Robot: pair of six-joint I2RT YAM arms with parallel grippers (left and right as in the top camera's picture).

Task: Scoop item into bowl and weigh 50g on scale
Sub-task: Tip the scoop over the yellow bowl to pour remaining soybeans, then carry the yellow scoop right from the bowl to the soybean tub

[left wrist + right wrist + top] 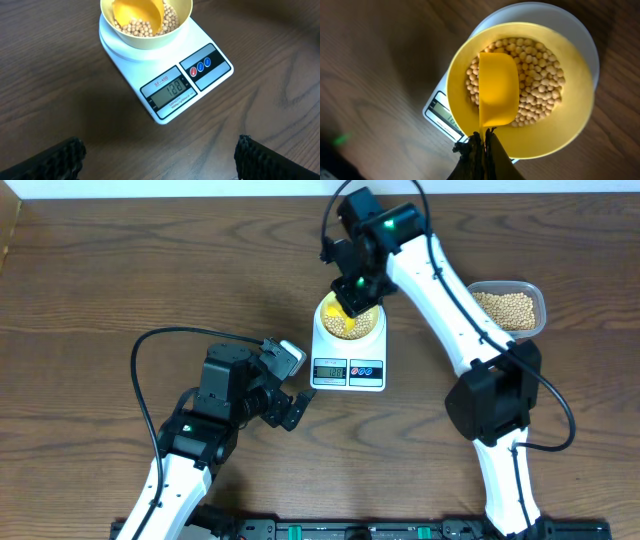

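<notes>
The pale-yellow bowl [349, 320] sits on the platform of the white scale [349, 370] and holds a layer of tan beans [540, 85]. My right gripper [483, 140] is shut on the handle of a bright yellow measuring spoon [497, 90], whose scoop lies inside the bowl over the beans. No beans show on the spoon's visible face. My left gripper [160, 160] is held still well above the table in front and left of the scale, jaws wide open around nothing. The scale's display [169, 89] shows digits.
A clear plastic tub [508, 308] full of beans stands to the right of the scale, beyond the right arm's elbow. Cables loop from both arms over the wooden table [120, 270].
</notes>
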